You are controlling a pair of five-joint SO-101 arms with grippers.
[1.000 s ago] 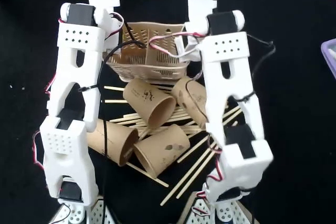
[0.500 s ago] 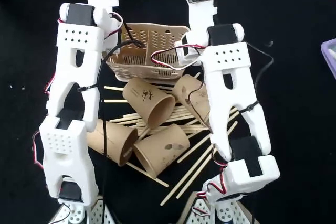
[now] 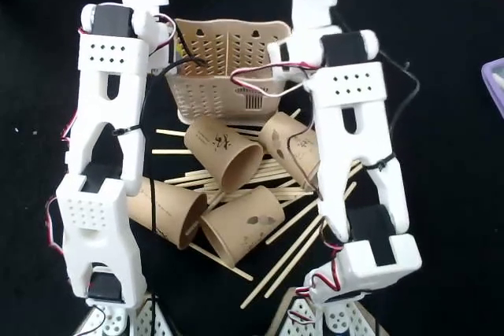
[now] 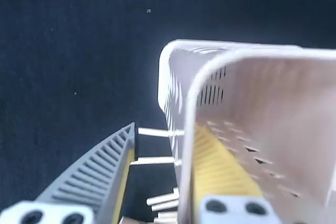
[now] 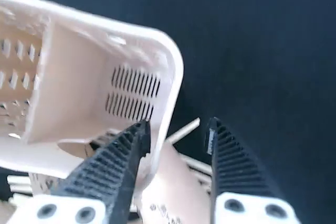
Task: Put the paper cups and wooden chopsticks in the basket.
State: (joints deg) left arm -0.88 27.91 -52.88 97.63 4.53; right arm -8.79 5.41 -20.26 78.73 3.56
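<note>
The beige slotted basket [image 3: 224, 68] stands at the back between both arms, tipped so its near wall faces up. My left gripper [image 3: 175, 51] is open astride the left wall of the basket [image 4: 247, 103], one finger inside and one outside with a gap. On the other side, my right gripper [image 5: 176, 129] is open over the basket's right corner [image 5: 157, 61], one finger against the wall. Several brown paper cups [image 3: 224, 153] lie on their sides on a scatter of wooden chopsticks [image 3: 295, 249] in front of the basket.
The table is covered in black cloth [image 3: 449, 155]. A purple container's edge [image 3: 494, 76] shows at the far right. Both white arms stand over the sides of the pile.
The right arm swung back towards the basket's right corner. The basket tipped up and shifted slightly away, and the left arm moved a little with it. Cups and chopsticks stayed put.
</note>
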